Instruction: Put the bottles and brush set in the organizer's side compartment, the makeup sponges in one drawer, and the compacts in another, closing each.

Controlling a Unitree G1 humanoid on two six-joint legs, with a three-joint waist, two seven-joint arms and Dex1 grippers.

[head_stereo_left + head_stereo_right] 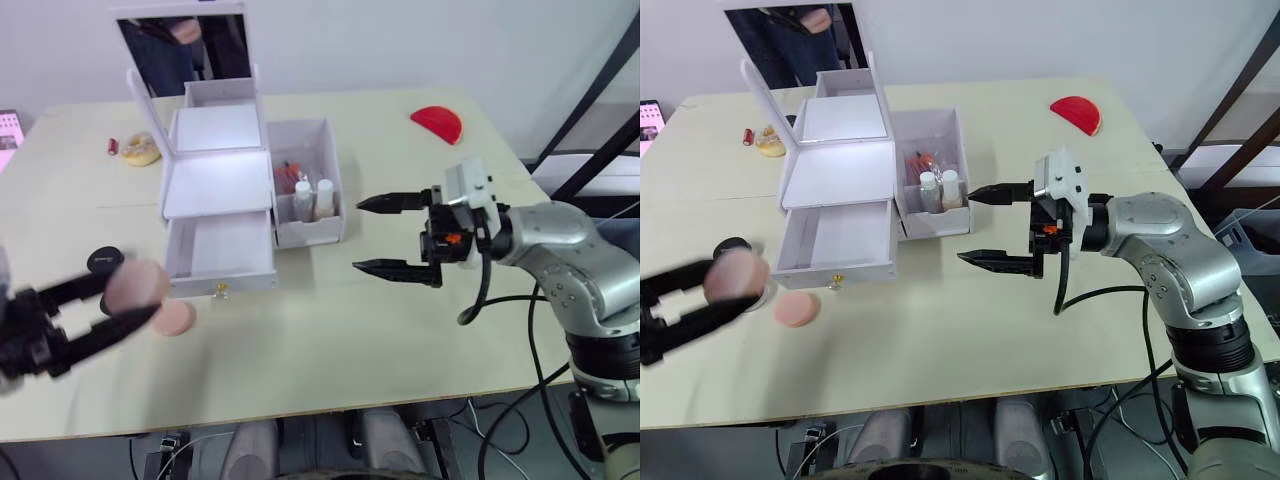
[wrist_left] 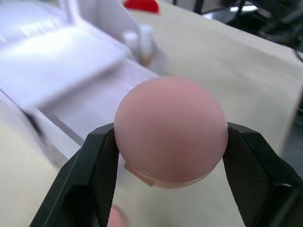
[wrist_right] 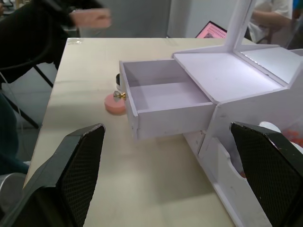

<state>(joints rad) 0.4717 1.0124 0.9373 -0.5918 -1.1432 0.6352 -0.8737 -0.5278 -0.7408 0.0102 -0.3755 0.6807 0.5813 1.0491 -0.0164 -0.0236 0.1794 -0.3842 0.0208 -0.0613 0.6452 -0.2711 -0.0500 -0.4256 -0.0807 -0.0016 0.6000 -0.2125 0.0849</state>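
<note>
The table (image 1: 420, 330) is a wide pale top, with bare surface along its near edge and over most of its right half. The organizer (image 1: 215, 185) stands left of centre toward the far side, its mirror lid (image 1: 185, 45) upright at the back. One gold-knobbed drawer (image 1: 222, 250) is pulled out toward the near edge and is empty inside; its knob hangs at the front wall. The side compartment (image 1: 310, 190) sits against the organizer's right side, open at the top, and holds the two bottles (image 1: 312, 200) upright near its low front wall, with a reddish item behind them.

The right gripper (image 1: 390, 235) hovers above the table just right of the side compartment, its fingers spread wide and empty, tips pointing left toward the bin. The left gripper (image 1: 115, 300) is at the near left, off the drawer's left front corner, pinching one makeup sponge (image 1: 135, 285) between its fingers. The second makeup sponge (image 1: 173, 318) lies flat on the table just beside the drawer's near left corner. A compact (image 1: 103, 262) sits just behind the held sponge, partly hidden.

A red half-disc (image 1: 438, 124) lies near the far right edge. A tan ring (image 1: 141, 149) and a small red item (image 1: 113, 146) lie far left of the organizer.
</note>
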